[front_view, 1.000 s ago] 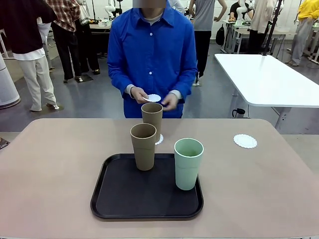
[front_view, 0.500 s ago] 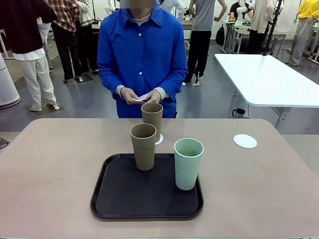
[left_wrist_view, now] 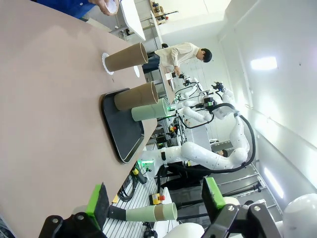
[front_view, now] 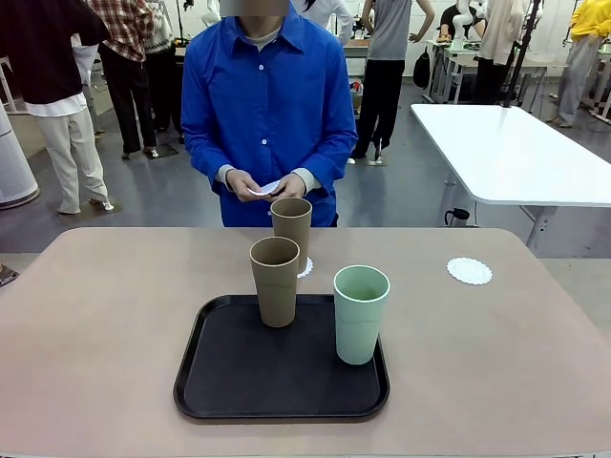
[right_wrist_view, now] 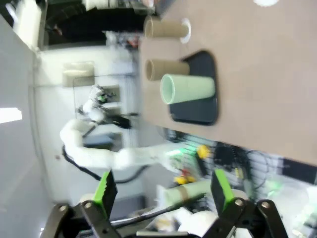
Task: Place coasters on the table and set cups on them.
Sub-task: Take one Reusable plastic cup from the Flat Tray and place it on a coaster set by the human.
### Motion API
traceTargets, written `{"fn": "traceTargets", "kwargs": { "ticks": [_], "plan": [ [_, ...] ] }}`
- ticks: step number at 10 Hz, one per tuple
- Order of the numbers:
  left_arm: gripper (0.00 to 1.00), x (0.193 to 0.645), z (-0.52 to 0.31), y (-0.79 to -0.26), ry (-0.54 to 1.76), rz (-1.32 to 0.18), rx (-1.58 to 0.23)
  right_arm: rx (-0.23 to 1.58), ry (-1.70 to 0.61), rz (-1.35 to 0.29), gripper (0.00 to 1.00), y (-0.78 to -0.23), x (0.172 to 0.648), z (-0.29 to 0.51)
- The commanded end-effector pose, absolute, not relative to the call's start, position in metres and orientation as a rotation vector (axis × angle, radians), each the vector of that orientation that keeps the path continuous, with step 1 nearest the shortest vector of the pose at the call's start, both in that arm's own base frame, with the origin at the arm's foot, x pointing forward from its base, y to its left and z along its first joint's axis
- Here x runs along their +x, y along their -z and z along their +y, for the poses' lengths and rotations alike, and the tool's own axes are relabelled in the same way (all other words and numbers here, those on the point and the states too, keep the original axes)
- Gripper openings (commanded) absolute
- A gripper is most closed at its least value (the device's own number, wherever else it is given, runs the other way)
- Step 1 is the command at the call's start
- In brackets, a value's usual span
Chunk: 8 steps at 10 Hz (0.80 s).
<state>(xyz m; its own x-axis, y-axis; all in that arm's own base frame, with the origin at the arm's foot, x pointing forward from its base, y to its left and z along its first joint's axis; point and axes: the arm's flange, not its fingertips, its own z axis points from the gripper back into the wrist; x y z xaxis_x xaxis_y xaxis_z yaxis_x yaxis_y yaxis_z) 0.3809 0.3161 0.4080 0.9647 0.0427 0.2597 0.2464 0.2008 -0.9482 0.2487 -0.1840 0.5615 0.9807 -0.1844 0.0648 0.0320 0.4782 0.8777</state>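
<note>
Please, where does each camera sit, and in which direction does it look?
Front view: between the arms, facing across the table at the person, whose hands hold a coaster.
Left wrist view: rolled sideways, looking along the table at the tray; left gripper open at bottom.
Right wrist view: likewise rolled, facing the tray; right gripper open at bottom.
Shared: all three see the mint green cup on the tray.

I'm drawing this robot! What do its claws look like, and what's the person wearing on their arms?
The left claw and right claw each have two black fingers with bright green pads. The person's sleeves are bright blue, with white cuffs peeking out.
</note>
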Motion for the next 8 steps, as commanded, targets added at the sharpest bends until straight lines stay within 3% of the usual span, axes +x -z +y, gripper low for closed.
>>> {"fn": "traceTargets", "kwargs": {
  "ticks": [1,3,6,8],
  "plan": [
    [1.0,0.379,0.317,-0.41,0.146,-0.25,-1.371,0.77,-0.161,-0.311,1.0,-0.597,0.271,-0.161],
    [1.0,0.379,0.317,-0.41,0.146,-0.25,-1.371,0.606,-0.457,-0.297,1.0,-0.612,0.278,-0.104],
    [1.0,0.379,0.317,-0.41,0.146,-0.25,-1.371,0.303,-0.644,-0.192,1.0,-0.574,0.284,-0.013],
    [1.0,0.379,0.317,-0.41,0.146,-0.25,-1.371,0.26,-0.721,-0.337,1.0,-0.538,0.306,0.018]
  ]
}}
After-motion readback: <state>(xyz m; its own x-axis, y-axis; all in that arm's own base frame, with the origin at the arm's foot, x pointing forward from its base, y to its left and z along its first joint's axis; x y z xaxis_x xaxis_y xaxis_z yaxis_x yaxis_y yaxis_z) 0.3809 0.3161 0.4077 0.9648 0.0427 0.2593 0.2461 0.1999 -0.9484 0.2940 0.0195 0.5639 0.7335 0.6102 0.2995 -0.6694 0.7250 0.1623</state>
